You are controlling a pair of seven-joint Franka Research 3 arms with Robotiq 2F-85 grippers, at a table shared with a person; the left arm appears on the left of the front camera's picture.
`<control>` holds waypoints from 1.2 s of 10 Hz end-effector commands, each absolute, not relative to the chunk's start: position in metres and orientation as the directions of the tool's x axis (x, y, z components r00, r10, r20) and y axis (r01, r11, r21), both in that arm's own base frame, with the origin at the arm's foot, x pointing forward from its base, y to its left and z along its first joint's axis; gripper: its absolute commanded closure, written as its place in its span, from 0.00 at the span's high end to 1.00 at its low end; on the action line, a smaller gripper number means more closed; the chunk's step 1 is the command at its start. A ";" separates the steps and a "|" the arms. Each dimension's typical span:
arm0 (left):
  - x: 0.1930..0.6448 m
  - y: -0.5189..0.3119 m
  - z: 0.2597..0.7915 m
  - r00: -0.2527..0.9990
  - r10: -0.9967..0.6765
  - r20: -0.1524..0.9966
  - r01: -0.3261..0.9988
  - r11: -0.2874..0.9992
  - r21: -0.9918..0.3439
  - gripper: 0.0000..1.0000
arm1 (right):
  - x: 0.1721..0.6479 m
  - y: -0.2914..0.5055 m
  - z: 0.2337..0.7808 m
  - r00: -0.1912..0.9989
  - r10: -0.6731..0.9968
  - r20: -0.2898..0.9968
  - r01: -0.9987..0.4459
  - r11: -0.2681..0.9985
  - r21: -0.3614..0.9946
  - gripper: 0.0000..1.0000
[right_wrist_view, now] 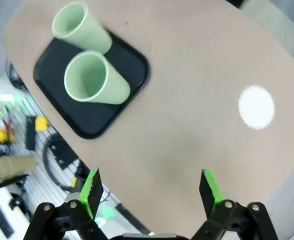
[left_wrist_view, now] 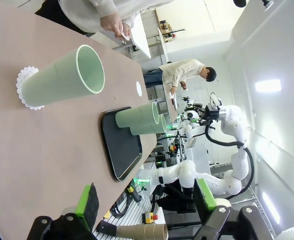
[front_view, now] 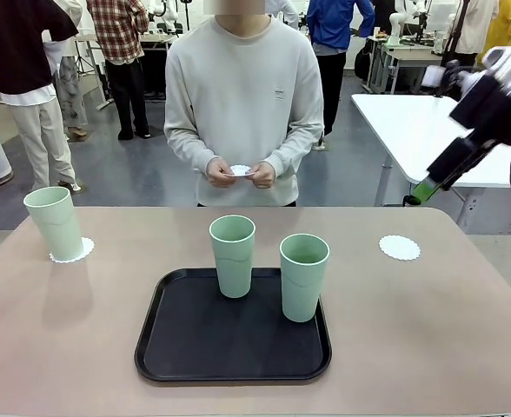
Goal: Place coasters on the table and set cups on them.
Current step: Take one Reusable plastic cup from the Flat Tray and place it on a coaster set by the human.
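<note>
Three cups [front_view: 232,256], three coasters [front_view: 400,248] and one tray [front_view: 177,356] were counted.
Two cups stood at centre frame, one at left.

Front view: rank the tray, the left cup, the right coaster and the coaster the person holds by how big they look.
1. tray
2. left cup
3. right coaster
4. held coaster: it is farther off and partly hidden, so its rank against the right coaster is unsure.
</note>
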State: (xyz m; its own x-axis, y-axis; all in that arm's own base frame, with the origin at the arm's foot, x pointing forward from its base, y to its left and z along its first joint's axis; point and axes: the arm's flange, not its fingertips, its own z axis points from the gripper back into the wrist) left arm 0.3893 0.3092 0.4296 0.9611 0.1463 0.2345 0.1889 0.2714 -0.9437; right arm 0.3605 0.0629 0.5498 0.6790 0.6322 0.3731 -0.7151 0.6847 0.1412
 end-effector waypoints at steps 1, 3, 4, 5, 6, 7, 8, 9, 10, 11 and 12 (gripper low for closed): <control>0.390 0.310 0.432 0.959 0.164 0.232 0.183 0.267 -0.946 1.00 | 0.337 0.061 0.522 0.564 0.695 0.446 -0.802 0.590 0.095 1.00; 0.390 0.310 0.432 0.959 0.164 0.232 0.183 0.267 -0.946 1.00 | 0.322 0.067 0.509 0.522 0.733 0.437 -0.847 0.504 0.166 1.00; 0.390 0.310 0.432 0.959 0.164 0.232 0.183 0.267 -0.946 1.00 | 0.320 0.062 0.506 0.563 0.714 0.416 -0.825 0.513 0.236 1.00; 0.390 0.310 0.432 0.959 0.164 0.232 0.183 0.267 -0.946 1.00 | 0.328 0.077 0.512 0.541 0.729 0.419 -0.829 0.547 0.118 1.00; 0.390 0.310 0.432 0.959 0.164 0.232 0.183 0.267 -0.946 1.00 | 0.328 0.077 0.512 0.541 0.729 0.419 -0.829 0.547 0.118 1.00; 0.390 0.310 0.432 0.959 0.164 0.232 0.183 0.267 -0.946 1.00 | 0.328 0.077 0.512 0.541 0.729 0.419 -0.829 0.547 0.118 1.00; 0.390 0.310 0.432 0.959 0.164 0.232 0.183 0.267 -0.946 1.00 | 0.328 0.077 0.512 0.541 0.729 0.419 -0.829 0.547 0.118 1.00; 0.390 0.310 0.432 0.959 0.164 0.232 0.183 0.267 -0.946 1.00 | 0.324 0.073 0.512 0.536 0.729 0.426 -0.835 0.532 0.141 1.00; 0.390 0.310 0.432 0.959 0.164 0.232 0.183 0.267 -0.946 1.00 | 0.316 0.076 0.496 0.208 0.758 0.618 -0.978 0.161 0.132 1.00; 0.390 0.310 0.432 0.959 0.164 0.232 0.183 0.267 -0.946 1.00 | 0.318 0.073 0.467 0.090 0.710 0.698 -0.992 -0.002 0.129 1.00; 0.390 0.310 0.432 0.959 0.164 0.232 0.183 0.267 -0.946 1.00 | 0.325 0.068 0.442 0.054 0.654 0.754 -0.983 -0.097 0.154 1.00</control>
